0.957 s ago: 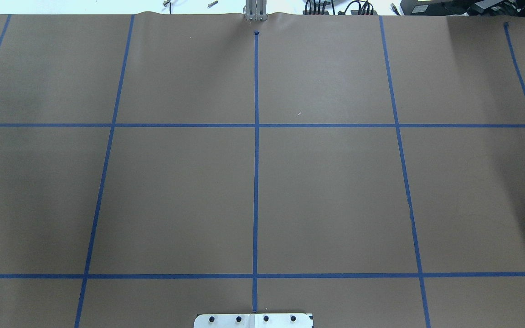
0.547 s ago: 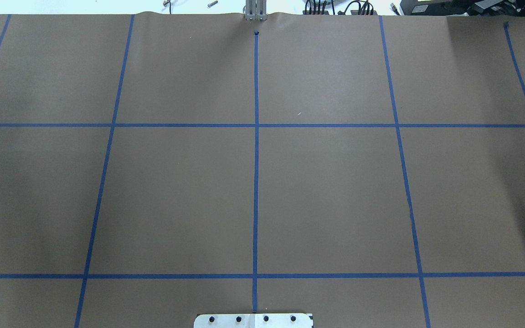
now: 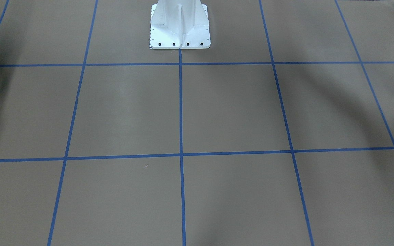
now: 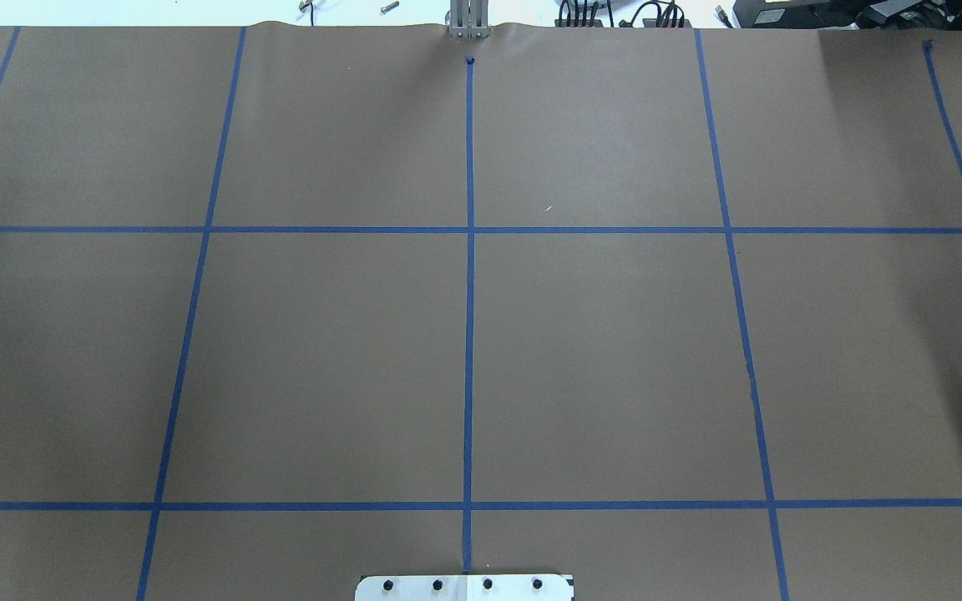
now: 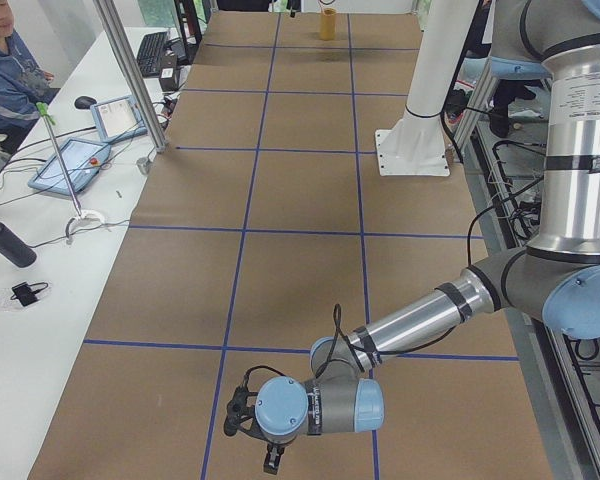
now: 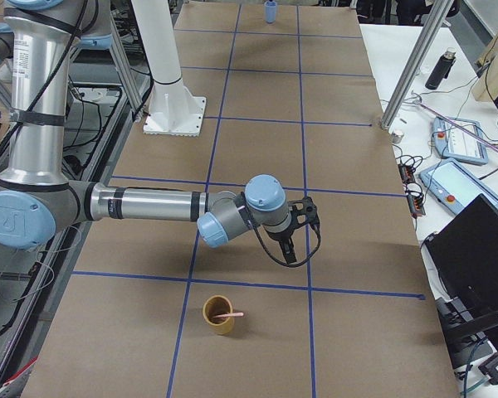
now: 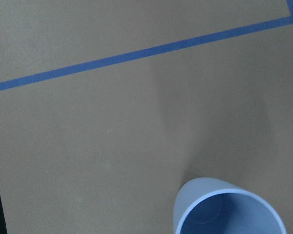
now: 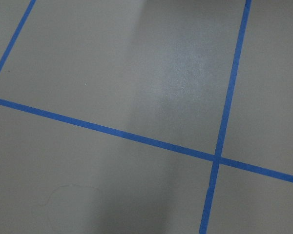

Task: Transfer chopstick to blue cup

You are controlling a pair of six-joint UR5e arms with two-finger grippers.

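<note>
Pinkish and thin, the chopstick (image 6: 231,315) sits in a tan cup (image 6: 216,326) on the tabletop (image 6: 257,149), at the robot's right end. It leans low across the cup's mouth with its free end over the rim on the operators' side. Its long axis therefore runs roughly across the tabletop, away from the robot.

From my right claw (image 6: 289,253) the chopstick lies toward that right end and somewhat back toward the robot's side, near but apart. The claw hangs over the tabletop, pointing down. The right arm is plainly the nearer one.

The blue cup (image 7: 229,209) stands well apart, at the opposite, left end. My left wrist camera looks down into its open mouth, so the left claw (image 5: 270,458) must be close by it. I judge the pick falls to the right arm, with the stick then carried or handed along the whole tabletop.

Both claws are spread wide open.

I count one chopstick, two cups (one tan, one blue) and two arms.
</note>
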